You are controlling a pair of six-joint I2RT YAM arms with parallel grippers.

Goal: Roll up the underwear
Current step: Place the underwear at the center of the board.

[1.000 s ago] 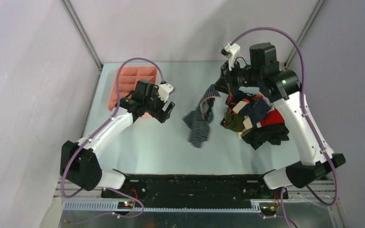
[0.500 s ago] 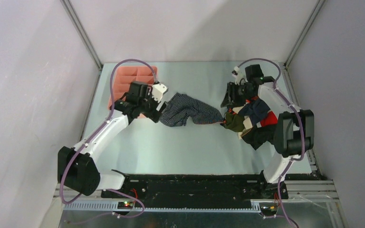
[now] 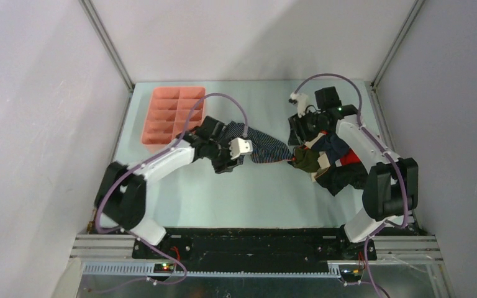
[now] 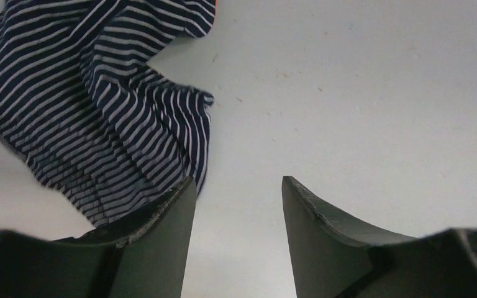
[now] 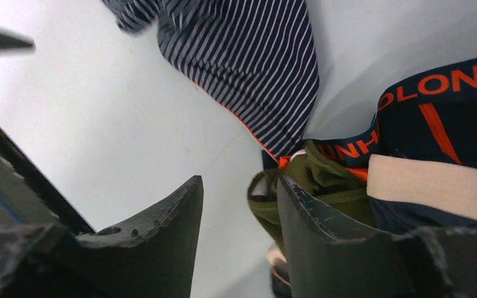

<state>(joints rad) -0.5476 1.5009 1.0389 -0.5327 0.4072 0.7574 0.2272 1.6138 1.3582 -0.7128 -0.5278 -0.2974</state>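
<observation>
Top external view, from the bases outward: the left arm lies low across the table (image 3: 223, 198), and its gripper (image 3: 226, 164) sits at the near-left end of the striped brief (image 3: 267, 148). The arm's wrist covers that end of the cloth. The brief lies flat in a band running right to the pile of underwear (image 3: 334, 148), touching it. The right gripper (image 3: 296, 138) hangs at the pile's left edge, and the right arm crosses over the pile's right side. At far left, close to the cloth, stands the pink tray (image 3: 148, 124).

From above the left fingers are too dark to read. The left wrist view settles it: the left gripper (image 4: 237, 181) is about half open with only bare table in the gap, and the striped brief (image 4: 99, 112) lies ahead and to one side, partly behind one finger (image 4: 161, 236).

The right wrist view shows the right gripper (image 5: 239, 180) likewise parted and empty (table between the tips). An olive brief (image 5: 329, 180) bunches just behind one finger, apparently touching it. Beyond lie a black-orange brief (image 5: 435, 99), a beige waistband (image 5: 428, 186) and the striped brief's (image 5: 254, 56) end.
</observation>
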